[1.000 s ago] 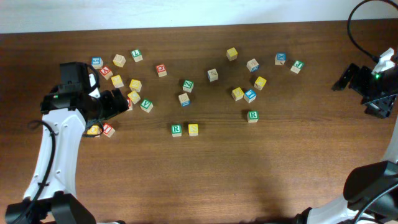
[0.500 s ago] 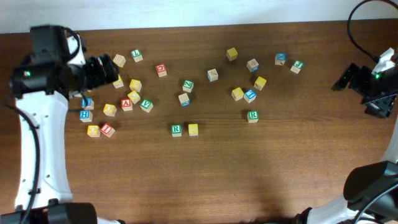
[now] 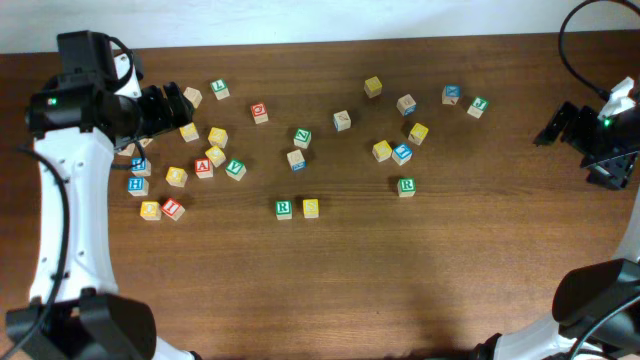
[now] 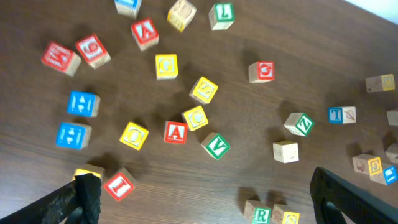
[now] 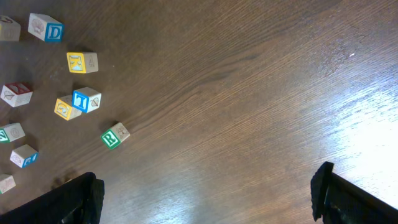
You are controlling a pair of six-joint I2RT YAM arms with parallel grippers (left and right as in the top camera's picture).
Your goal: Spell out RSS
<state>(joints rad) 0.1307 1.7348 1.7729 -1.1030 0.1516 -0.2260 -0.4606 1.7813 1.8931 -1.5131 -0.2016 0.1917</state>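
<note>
A green R cube and a yellow-faced S cube stand side by side near the table's middle front. The left wrist view shows the same R cube and S cube at its bottom edge. A second green R cube lies alone to the right, also in the right wrist view. My left gripper hovers open over the far-left cluster, holding nothing. My right gripper is open at the far right edge, above bare wood.
Several lettered cubes are scattered at the left and in a looser group at the back right, among them yellow ones whose letters I cannot read. A black cable runs along the right edge.
My left arm has swung from the front of the left cluster toward the back of the table, uncovering several cubes there. No cube has moved. The right arm has stayed still.
</note>
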